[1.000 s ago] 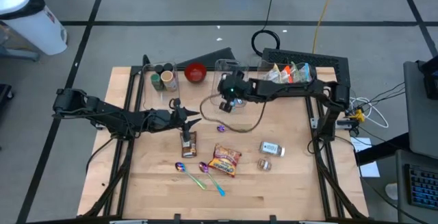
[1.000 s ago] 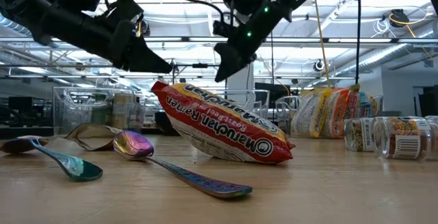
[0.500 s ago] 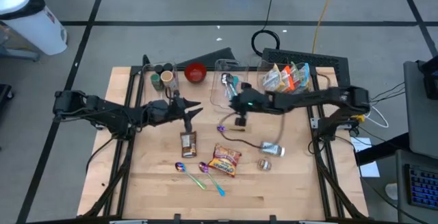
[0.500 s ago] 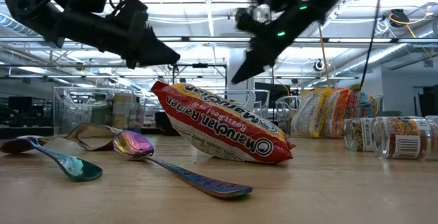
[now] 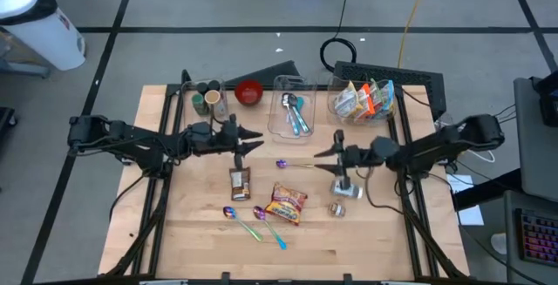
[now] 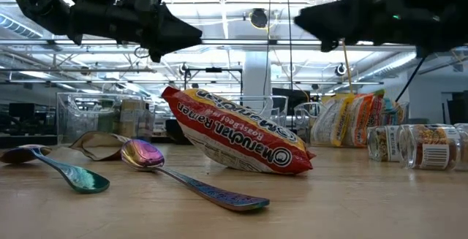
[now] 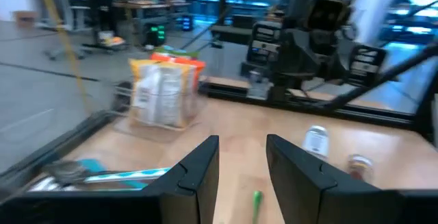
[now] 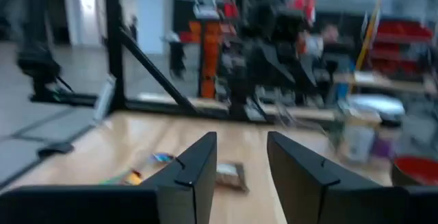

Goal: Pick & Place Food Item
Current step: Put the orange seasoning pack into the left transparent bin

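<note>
**Both end effectors empty above the table**

Left end effector [image 5: 253,138] and right end effector [image 5: 320,154] hover parted, gripping nothing. The red-and-yellow ramen packet [image 5: 287,203] lies on the wooden table [image 5: 375,233], beside two iridescent spoons [image 5: 255,222].

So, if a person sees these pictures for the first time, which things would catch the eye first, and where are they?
The red ramen packet fills the middle of the low view, tilted on the table near its front edge, with two iridescent spoons beside it. Above the table, the left claw and right claw point toward each other, both empty, with fingers apart. At the back stand a red bowl and a clear bin of snack bags.
</note>
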Robot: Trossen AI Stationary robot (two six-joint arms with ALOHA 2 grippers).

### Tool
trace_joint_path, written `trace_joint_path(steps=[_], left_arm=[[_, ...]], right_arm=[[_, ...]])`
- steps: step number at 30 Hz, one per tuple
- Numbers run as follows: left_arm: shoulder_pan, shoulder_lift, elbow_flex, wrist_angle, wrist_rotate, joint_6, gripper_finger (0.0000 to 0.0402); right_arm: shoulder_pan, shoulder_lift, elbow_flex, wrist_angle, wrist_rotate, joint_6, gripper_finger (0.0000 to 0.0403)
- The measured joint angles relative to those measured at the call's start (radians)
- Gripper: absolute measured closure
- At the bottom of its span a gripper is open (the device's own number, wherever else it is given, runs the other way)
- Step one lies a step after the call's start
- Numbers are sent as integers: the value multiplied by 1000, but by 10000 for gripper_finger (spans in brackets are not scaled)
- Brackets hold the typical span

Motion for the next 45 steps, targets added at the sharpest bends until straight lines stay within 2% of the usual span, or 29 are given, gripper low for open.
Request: trace_joint_path(steps=[4,11,15,20,24,30,33,37,41,45], left_arm=[[-15,0,0,-10,51,-9,273],[-70,0,0,-70,52,-35,273],[-101,0,0,-135,52,-100,273],[-149,0,0,-232,51,-191,273],[-203,0,0,-320,25,-278,273],[-295,0,0,-535,-103,-496,273],[-331,0,0,-633,-151,-680,273],[-367,0,0,-676,-205,-959,273],[-430,0,0,-689,-251,-1072,273],[-505,-16,0,-797,-327,-1202,273]], right_arm=[[49,59,-50,155,0,-4,278],[76,179,-5,160,1,2,277],[76,252,21,160,1,12,277],[76,312,44,161,1,113,277],[76,347,48,159,1,113,277],[92,395,48,144,0,146,277],[110,421,48,149,1,166,277],[139,441,51,152,0,181,277],[165,444,54,162,1,183,277],[187,444,55,161,1,187,277]])
